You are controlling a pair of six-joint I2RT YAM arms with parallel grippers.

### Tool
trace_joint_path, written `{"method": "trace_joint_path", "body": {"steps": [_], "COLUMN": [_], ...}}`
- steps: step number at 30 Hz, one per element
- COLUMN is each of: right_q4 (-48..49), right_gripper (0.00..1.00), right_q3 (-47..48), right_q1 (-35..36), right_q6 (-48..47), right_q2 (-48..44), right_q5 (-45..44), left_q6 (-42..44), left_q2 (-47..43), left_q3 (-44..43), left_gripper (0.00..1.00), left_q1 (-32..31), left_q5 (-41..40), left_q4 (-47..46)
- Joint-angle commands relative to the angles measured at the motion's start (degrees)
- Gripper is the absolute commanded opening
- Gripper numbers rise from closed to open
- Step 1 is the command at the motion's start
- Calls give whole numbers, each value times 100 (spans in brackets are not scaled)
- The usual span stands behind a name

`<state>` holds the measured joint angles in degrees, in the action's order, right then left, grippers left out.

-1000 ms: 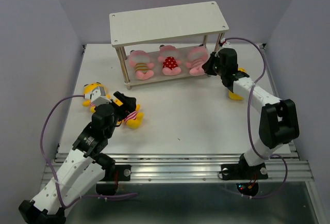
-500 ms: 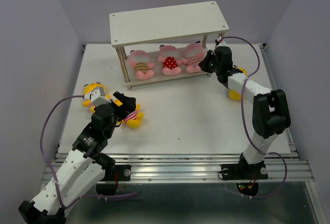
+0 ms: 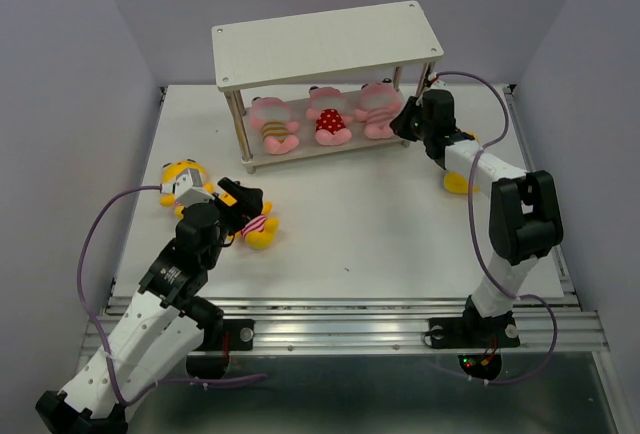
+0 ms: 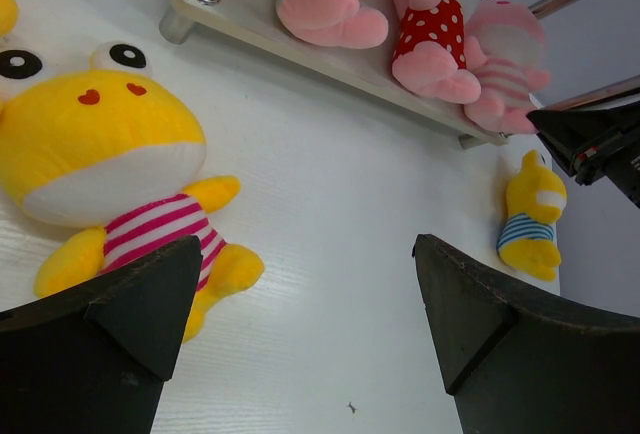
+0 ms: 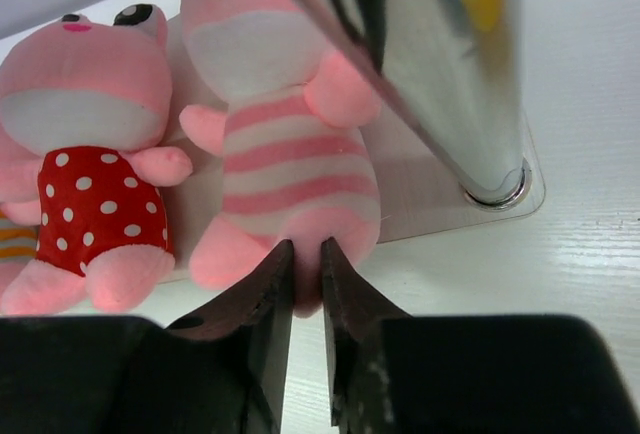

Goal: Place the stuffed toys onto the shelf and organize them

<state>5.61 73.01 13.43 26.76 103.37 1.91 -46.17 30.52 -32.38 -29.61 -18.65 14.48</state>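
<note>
The shelf (image 3: 330,42) stands at the back. Three pink stuffed toys lie on its lower board: yellow-striped (image 3: 275,126), red dotted (image 3: 330,122) and pink-striped (image 3: 378,109). My right gripper (image 3: 405,122) is at the shelf's right end. In the right wrist view it (image 5: 308,249) is shut on a foot of the pink-striped toy (image 5: 290,154). A yellow blue-striped toy (image 3: 458,182) lies partly hidden behind the right arm. Two yellow pink-striped toys (image 3: 183,176) (image 3: 258,227) lie at the left. My left gripper (image 4: 305,254) is open and empty beside the nearer one (image 4: 110,154).
The shelf's shiny right front leg (image 5: 450,64) stands just right of my right gripper. The lower board's (image 5: 440,204) front edge is under the pinched toy. The purple walls close in on both sides. The left arm's cable (image 3: 95,234) loops over the table's left.
My right gripper has pushed the pink-striped toy a little farther back and left on the lower board, and its forearm has swung in closer. The left arm has not moved.
</note>
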Motion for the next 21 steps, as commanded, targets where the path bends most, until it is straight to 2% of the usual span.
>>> {"method": "trace_joint_path", "body": {"steps": [1,2,4,7,10,16,21], "right_q4": [301,283,248,222,178,125,-24], "right_gripper": [25,32,39,43,55,58,69], "right_q3": [187,178,187,161,143,29,-94], "right_q1": [-113,-113,-113,-113,-113,-113,-113], "right_q6": [31,31,13,31,31,57,-4], "right_q2": [-1,-10,-19,-89,-177,-475,-704], "right_q5": [-86,-86,-42,-24,-68,-130,-165], "left_q6": [3,12,12,21,29,21,29], "left_q2": [-20,-11,-3,6,24,15,15], "left_q3": [13,4,-5,-5,-5,4,13], "left_gripper": [99,99,99,99,99,99,99], "left_q1": [-1,-1,7,-1,7,-1,-1], "left_q5": [-139,-138,-130,-121,-112,-103,-94], "left_q4": [-59,-59,-68,-68,-68,-77,-86]}}
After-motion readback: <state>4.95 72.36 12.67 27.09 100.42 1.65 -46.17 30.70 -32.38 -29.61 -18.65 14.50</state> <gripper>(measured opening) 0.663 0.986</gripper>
